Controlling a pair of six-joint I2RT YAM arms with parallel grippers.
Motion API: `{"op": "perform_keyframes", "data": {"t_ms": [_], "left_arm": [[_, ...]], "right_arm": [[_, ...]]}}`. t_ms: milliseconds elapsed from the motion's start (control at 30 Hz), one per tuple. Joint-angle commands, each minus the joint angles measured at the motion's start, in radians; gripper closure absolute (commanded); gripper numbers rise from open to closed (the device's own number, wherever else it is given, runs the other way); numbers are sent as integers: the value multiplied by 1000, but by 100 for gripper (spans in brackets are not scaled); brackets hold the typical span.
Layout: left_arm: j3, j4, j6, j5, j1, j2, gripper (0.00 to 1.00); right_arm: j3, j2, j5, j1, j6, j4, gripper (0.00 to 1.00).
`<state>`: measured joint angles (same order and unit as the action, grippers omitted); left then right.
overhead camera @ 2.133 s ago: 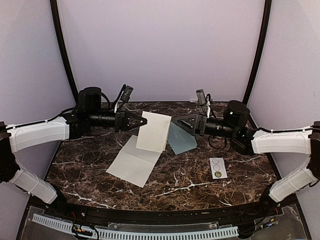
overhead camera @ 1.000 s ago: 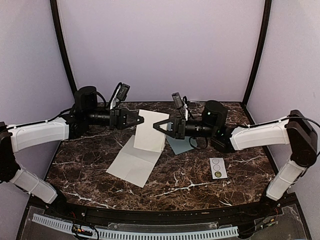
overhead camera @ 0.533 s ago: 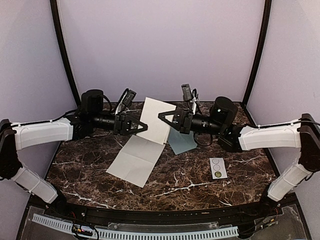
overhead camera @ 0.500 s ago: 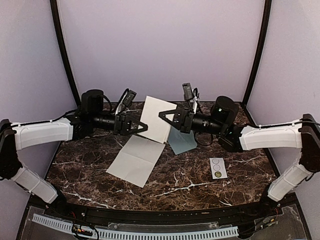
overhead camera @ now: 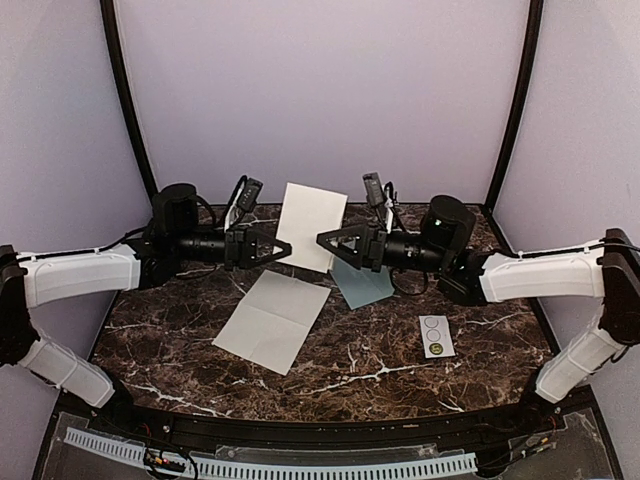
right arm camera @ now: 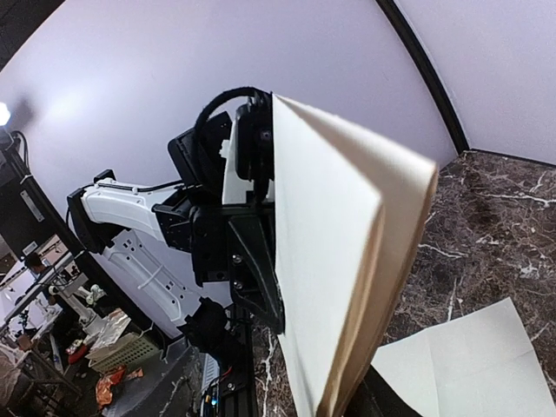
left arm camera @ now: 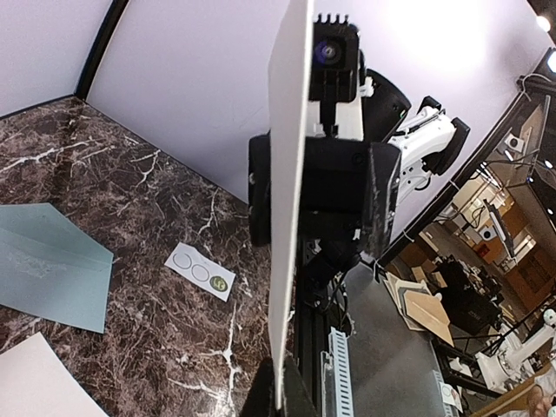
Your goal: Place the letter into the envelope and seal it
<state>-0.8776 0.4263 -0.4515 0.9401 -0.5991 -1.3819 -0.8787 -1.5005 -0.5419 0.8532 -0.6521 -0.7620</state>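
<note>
The letter is a large off-white creased sheet. It is held wholly in the air, apart from another creased sheet lying on the marble table. My left gripper [overhead camera: 284, 247] is shut on the letter's left edge. In the left wrist view the sheet [left arm camera: 287, 200] runs edge-on out of the shut jaws [left arm camera: 281, 393]. My right gripper [overhead camera: 323, 240] is part open at its right edge, and the right wrist view shows the sheet [right arm camera: 334, 278] bowed out from the jaws [right arm camera: 347, 404]. The pale blue-green envelope [overhead camera: 363, 284] lies flat under the right arm; it also shows in the left wrist view [left arm camera: 52, 265].
A small white strip with three circles [overhead camera: 436, 335] lies to the right of the envelope, also seen in the left wrist view [left arm camera: 201, 272]. The two grippers face each other closely across the sheet. Black frame posts and purple walls close in the table's back and sides.
My right gripper swung left from over the envelope and is closing on the sheet's right edge. The letter has been lifted higher and further back, held by my left gripper alone.
</note>
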Motion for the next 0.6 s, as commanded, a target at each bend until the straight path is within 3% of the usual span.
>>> {"op": "perform_keyframes", "data": {"t_ms": [0,133,267,300,500,567], "left_arm": [[27,130,-60,-37,-3,58,100],[28,139,-70,-23,-3,54,100],[26,143,-80,-13,-3,44,100],[25,140,-79,-13,-4,42,100],[18,121,-70,-2,-4,22,100],[15,117,-68,7,-4,16,100]], "right_arm": [[30,-33,-31,8,-28,-47,49],[18,-59,-36,16,-36,-49,54],[2,-79,-45,20,-45,-63,96],[1,-78,-42,20,-44,-67,100],[14,-31,-7,16,-10,-42,100],[-1,-21,-1,14,7,-6,78]]}}
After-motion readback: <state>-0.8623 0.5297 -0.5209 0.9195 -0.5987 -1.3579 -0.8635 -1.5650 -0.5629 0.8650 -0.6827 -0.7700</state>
